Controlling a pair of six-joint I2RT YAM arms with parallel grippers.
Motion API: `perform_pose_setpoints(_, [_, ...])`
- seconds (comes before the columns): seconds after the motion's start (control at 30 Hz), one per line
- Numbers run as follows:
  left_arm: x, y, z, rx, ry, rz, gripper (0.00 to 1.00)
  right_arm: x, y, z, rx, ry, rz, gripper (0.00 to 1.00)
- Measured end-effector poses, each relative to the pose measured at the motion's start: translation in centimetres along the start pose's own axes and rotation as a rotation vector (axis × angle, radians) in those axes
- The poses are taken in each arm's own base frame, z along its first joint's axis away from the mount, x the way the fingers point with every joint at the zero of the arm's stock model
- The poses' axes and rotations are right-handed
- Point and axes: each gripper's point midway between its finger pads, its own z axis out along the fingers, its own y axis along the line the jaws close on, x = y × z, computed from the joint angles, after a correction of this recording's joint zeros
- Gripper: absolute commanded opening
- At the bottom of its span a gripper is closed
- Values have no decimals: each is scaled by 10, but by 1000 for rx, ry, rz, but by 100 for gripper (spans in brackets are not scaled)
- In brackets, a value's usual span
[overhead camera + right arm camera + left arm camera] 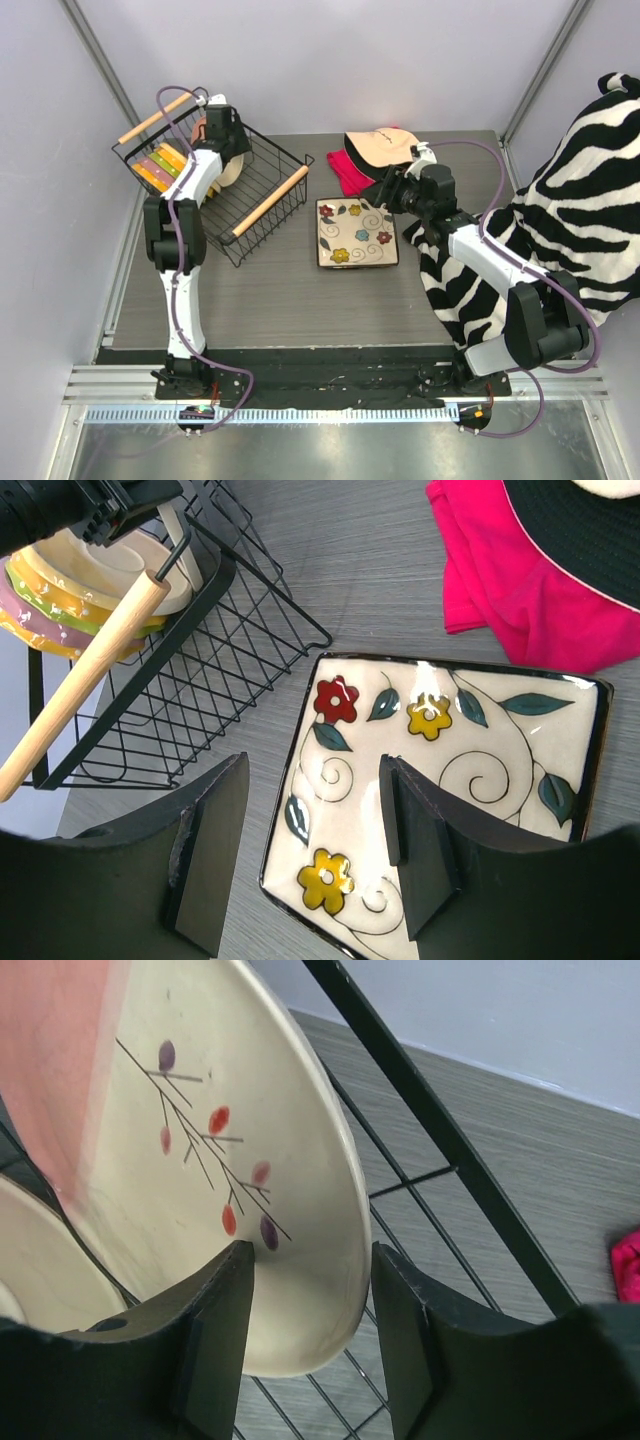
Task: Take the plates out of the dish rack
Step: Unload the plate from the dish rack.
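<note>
Left gripper (pixel 312 1270): down inside the dish rack (pixel 262 172), its two fingers (pixel 215 1345) standing either side of the lower rim of a cream plate (pixel 180 1190); one finger lies against the plate's face and the other is just beside the rim, and whether they are pressing on it cannot be told
Cream plate: round, painted with a thin dark branch and red and purple leaves, tilted against the rack's wire wall; part of its face is pink
Right gripper (pixel 315 780): jaws apart with nothing between them, hovering over the far-right corner of the square plate (pixel 450 780)
Square plate: out of the rack, lying flat on the grey table (pixel 300 300) just right of the rack and apart from it; cream with a dark rim, red and yellow flowers, teal leaves and curling stems
Coloured plates (pixel 160 165): yellow, green, orange and pink, packed together at the rack's left end, beside the cream plate
Dish rack: black wire, set at an angle on the table's far-left side, with one wooden handle (pixel 268 203) along its right edge and another (pixel 155 118) along its far-left edge
Around the scene: a pink cloth (pixel 345 172) under a cream-and-black cap (pixel 380 145) just beyond the square plate; zebra-print fabric (pixel 570 200) draped at the table's right side, behind the right arm
</note>
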Motion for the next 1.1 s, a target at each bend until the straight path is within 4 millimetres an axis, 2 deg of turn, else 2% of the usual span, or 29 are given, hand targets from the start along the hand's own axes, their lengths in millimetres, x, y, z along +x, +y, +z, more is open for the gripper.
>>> perform_pose_setpoints(0.13, [-7,4,4,-30,-17,28,52,3,-1,2,-1,10,2,63])
perform_pose_setpoints(0.4, [-15,8,9,-131,-46,148,58,6,-3,5,0,21,5,63])
perform_pose_setpoints(0.63, [-17,11,18,-201,-33,245,59,12,-6,8,1,39,10,63])
perform_pose_setpoints(0.9, [4,29,16,-273,11,294,59,14,-7,10,0,48,12,63])
perform_pose_setpoints(0.93, [15,35,12,-283,36,301,59,14,-6,10,-2,48,11,63])
perform_pose_setpoints(1.1, [35,53,-10,-323,73,294,59,14,-5,10,-8,49,12,63])
